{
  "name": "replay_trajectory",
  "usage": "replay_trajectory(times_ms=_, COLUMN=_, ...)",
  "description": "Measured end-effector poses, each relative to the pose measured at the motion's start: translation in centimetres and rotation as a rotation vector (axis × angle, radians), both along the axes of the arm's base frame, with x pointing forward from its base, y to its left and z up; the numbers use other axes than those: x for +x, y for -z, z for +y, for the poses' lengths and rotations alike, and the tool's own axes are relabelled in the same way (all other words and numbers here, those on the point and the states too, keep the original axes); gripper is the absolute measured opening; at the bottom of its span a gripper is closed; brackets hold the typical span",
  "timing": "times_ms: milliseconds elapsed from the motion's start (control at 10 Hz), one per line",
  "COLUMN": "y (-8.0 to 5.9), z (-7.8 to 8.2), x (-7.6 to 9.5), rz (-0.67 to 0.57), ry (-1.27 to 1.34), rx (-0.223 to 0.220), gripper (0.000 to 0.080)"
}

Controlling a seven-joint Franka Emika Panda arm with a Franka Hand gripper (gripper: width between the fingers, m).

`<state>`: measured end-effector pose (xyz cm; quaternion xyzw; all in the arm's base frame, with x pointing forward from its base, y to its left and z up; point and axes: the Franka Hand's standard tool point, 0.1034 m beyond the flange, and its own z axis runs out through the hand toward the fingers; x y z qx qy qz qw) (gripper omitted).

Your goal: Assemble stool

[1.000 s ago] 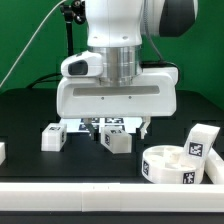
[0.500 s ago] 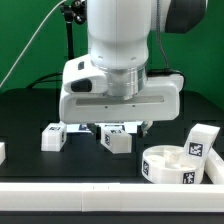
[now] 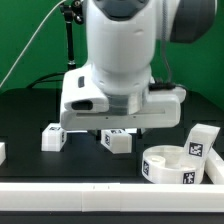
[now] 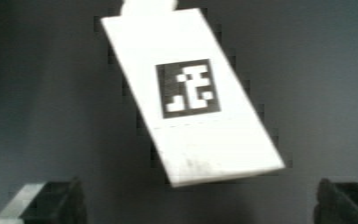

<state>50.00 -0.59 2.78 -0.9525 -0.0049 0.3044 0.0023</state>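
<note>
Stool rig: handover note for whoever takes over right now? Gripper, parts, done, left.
Gripper: open, empty, above the middle leg, which lies flat and is not yet between the fingertips.
Parts: seat at the exterior view's right, right leg standing tilted in it; left leg at the exterior view's left. Left and middle legs loose.
Done: right leg joined to the seat.
Left: grasp the middle leg, then fit the two loose legs to the seat.

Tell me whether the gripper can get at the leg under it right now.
Probably yes. The gripper is open, its fingers spread wider than the leg, and nothing lies over it. The leg is skewed to the jaws and not yet between them, so some realigning seems needed.
</note>
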Motion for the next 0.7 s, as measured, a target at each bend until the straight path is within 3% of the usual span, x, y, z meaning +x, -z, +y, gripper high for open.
replay_trajectory(times_ms=300, y=0.7, z=0.0, x=0.0, rz=-0.050, ry=-0.014, rx=-0.017, gripper=0.0649)
replay_trajectory(times_ms=600, y=0.8, z=0.0, x=-0.7, rz=0.014, ry=-0.010, rx=-0.015, gripper=0.0649)
replay_trajectory(times_ms=700, y=0.7, z=0.0, x=-1.5, rz=0.114, ry=-0.007, rx=-0.013, gripper=0.0649)
